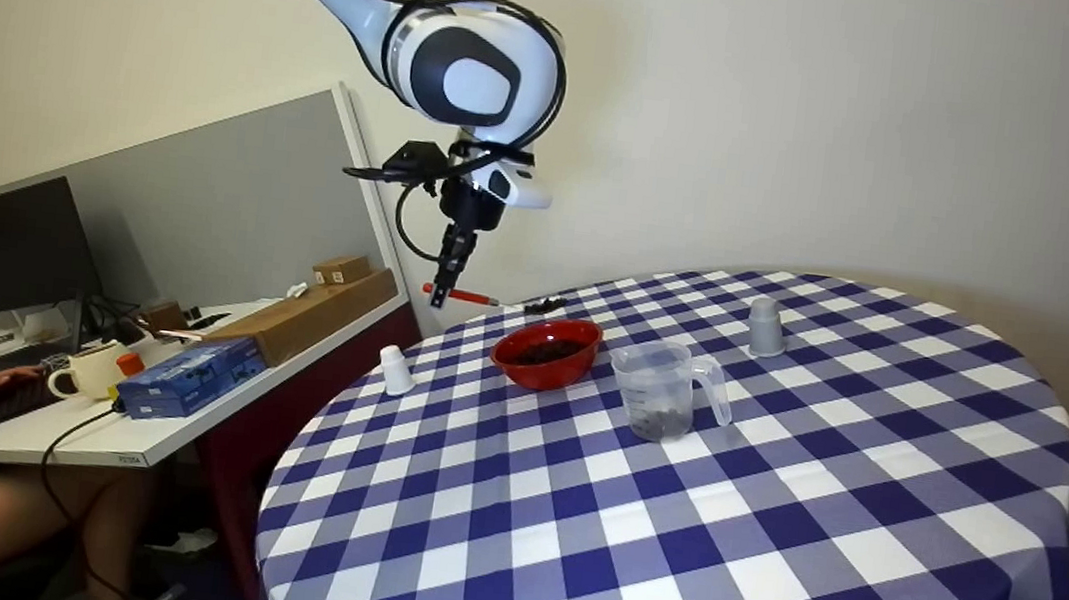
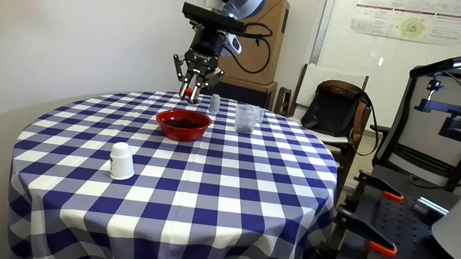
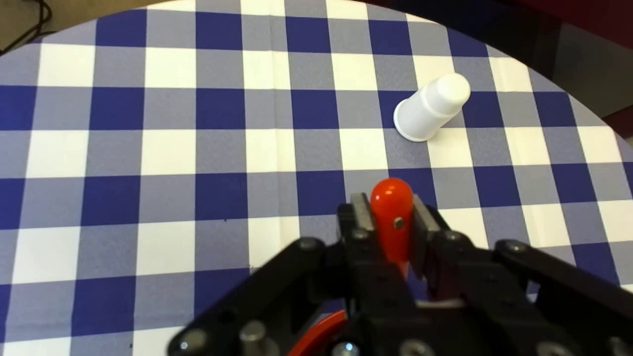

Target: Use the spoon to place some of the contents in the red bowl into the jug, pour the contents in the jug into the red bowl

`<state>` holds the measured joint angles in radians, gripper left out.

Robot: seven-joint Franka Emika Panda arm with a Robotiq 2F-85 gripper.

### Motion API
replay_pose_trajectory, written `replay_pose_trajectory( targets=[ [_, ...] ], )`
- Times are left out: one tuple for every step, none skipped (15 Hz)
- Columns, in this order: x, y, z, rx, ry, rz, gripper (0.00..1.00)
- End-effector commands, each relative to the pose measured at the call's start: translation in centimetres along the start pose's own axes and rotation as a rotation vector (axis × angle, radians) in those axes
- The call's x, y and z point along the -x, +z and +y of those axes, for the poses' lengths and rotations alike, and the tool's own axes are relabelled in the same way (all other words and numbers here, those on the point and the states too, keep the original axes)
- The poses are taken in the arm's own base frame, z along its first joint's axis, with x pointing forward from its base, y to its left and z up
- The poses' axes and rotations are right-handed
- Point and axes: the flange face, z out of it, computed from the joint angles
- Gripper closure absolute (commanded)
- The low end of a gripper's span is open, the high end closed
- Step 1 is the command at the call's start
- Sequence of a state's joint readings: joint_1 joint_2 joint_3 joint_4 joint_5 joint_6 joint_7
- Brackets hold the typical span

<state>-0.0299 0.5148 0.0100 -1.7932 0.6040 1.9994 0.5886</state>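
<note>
Claw (image 3: 392,212) pinched on the spoon (image 1: 479,298), a finger each side of the red handle, whose rounded end pokes past the tips. Handle near level in an exterior view; head (image 1: 546,305) dark and lumpy, probably loaded. Spoon is up clear of the red bowl (image 2: 183,134); whether the head sits squarely over it, cannot tell. Bowl upright, dark stuff (image 1: 545,352) inside. Jug (image 1: 648,381) upright, near the bowl but apart, its own handle on the side away from it; murk at the base could be contents or the table (image 1: 558,534) seen through, unclear which. Of the two, bowl lies closer to the table's edge beside the desk (image 1: 146,437). White shaker (image 3: 429,109) or cup close to that same edge; second shaker (image 2: 214,103) toward the far edge in both exterior views. Reading: first step in hand, scoop apparently taken, delivery to the jug not yet made, pouring back to follow. Next move wants a level carry away from the desk-side edge, head high enough to pass the jug's rim, then a slow roll of the wrist over its mouth.
</note>
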Motion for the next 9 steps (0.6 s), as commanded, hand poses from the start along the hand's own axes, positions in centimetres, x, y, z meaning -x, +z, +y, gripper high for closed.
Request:
replay_pose_trajectory(
  targets=[
    [-0.2,-1.4,1.6,-0.050,0.013,0.012,0.91],
    [-0.5,-1.8,1.9,-0.055,0.021,0.016,0.91],
    [-0.7,-2.2,2.2,-0.062,0.028,0.022,0.91],
    [-0.9,-2.7,2.4,-0.070,0.036,0.026,0.91],
    [-1.1,-3.0,2.7,-0.078,0.044,0.031,0.91],
    [-1.4,-3.4,3.0,-0.087,0.053,0.038,0.91],
    [-1.6,-3.7,3.3,-0.095,0.061,0.044,0.91],
    [-1.8,-4.1,3.7,-0.102,0.069,0.051,0.91],
    [-2.0,-4.4,4.1,-0.108,0.077,0.058,0.91]
  ],
)
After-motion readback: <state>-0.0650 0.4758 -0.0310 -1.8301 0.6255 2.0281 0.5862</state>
